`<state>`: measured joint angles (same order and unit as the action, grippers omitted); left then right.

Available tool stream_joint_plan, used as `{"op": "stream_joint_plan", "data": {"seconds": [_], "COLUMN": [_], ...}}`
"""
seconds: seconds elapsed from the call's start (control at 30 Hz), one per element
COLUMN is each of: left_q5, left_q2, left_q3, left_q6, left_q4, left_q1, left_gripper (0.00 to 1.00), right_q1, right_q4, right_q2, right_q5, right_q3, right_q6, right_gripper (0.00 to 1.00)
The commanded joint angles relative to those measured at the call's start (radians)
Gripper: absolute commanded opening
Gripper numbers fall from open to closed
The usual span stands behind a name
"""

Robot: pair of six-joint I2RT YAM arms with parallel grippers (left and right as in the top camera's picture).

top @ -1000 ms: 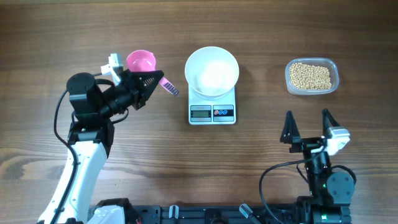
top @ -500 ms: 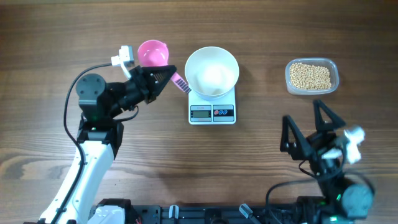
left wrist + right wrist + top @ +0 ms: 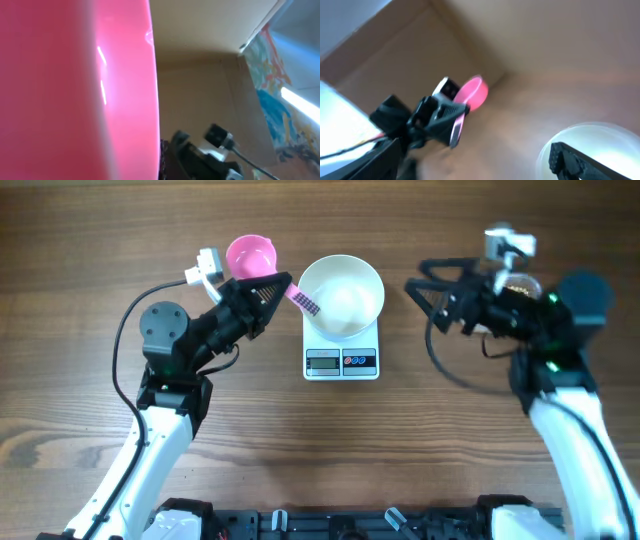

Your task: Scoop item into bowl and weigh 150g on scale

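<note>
Overhead. Near the middle of the tabletop point(image 3: 90, 240), the scale point(image 3: 341, 361), with display and button panel along its near edge. On the scale's platform, upright and about as wide as the scale, the bowl point(image 3: 341, 295). Just left of the scale, the left gripper point(image 3: 272, 288), clamped tight on the handle of a pink scoop point(image 3: 250, 254). Scoop cup farther left of the scale and behind the gripper; striped handle end over the bowl, just inside its left rim, contact impossible to judge. Right of the scale, the right gripper point(image 3: 424, 298), jaws spread wide with nothing between them, pointing toward the scale, near the bowl's right rim but apart from it. Farther right of the scale, under the right arm point(image 3: 560, 420), only a sliver of a clear tub point(image 3: 521, 281). No telling the beans there, the arm covering them.

Left wrist. Very close, the glossy pink scoop point(image 3: 75, 90) across the whole left half. Own jaws out of frame, so no reading the grip from here. Scale and bowl out of frame too. Low and right, small and dark, the right arm point(image 3: 210, 150).

Right wrist. Blurred. Right gripper point(image 3: 475, 147) with jaws at both lower corners, far apart and empty. Beyond them, the left gripper point(image 3: 440, 122) with the pink scoop point(image 3: 472, 95) in its grip. Lower right, the white rim of the bowl point(image 3: 590, 145); the scale beneath it not visible.
</note>
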<state>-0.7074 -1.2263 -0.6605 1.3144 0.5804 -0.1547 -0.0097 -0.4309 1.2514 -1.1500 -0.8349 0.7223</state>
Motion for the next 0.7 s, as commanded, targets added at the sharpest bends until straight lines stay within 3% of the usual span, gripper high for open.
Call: {"op": "stream_joint_plan", "data": {"seconds": [0.0,0.13,0.27,0.33,0.4,0.67], "left_q5": [0.133,0.229,0.313,0.343,0.349,0.374], "left_q2": [0.007,0.007,0.007,0.007,0.007,0.007], "left_q3": [-0.008,-0.008,-0.008,-0.008,-0.008,-0.008], "left_q6": [0.011,0.011,0.011,0.011,0.011,0.011], "left_q4": [0.031,0.034,0.034,0.034,0.034,0.034], "left_q1": [-0.024,-0.064,-0.119,-0.139,-0.154,-0.204], "left_gripper": [0.04,0.04,0.04,0.04,0.04,0.04], "right_q1": [0.068,0.175,0.283,0.317,0.336,0.354], "right_q4": [-0.161,-0.319,-0.343,-0.343,-0.343,-0.343], "right_q2": [0.148,0.243,0.282,0.284,0.284,0.284], "right_q5": [-0.209,-0.134,0.014,0.074,0.123,0.241], "right_q3": [-0.011,-0.011,-0.011,-0.011,-0.011,-0.011], "right_q6": [0.340,0.520,0.632,0.667,0.696,0.803], "right_gripper": [0.98,0.98,0.96,0.91,0.80,0.64]}}
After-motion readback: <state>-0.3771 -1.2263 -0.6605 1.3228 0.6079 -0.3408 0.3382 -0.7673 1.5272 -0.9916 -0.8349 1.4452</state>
